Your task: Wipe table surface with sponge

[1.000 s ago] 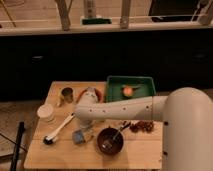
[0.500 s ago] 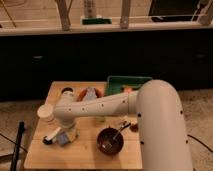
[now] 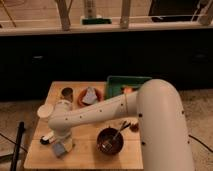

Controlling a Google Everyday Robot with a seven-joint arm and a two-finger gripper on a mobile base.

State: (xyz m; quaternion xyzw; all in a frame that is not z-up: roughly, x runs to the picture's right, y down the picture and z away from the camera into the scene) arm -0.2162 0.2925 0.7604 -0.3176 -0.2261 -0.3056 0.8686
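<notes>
My arm reaches from the right across the wooden table (image 3: 90, 159) to its front left corner. The gripper (image 3: 62, 144) points down at the end of the white arm and is shut on a small blue-grey sponge (image 3: 59, 149), pressing it onto the table top. The wrist hides most of the fingers.
A dark bowl with a spoon (image 3: 110, 141) stands just right of the gripper. A white cup (image 3: 45, 111), a can (image 3: 66, 93), an orange plate (image 3: 90, 96) and a green tray (image 3: 127, 84) lie further back. A black-and-white utensil (image 3: 47, 139) lies left of the sponge. A black pole (image 3: 20, 145) stands off the left edge.
The gripper has moved with the sponge from the middle of the table leftwards and towards the front left corner.
</notes>
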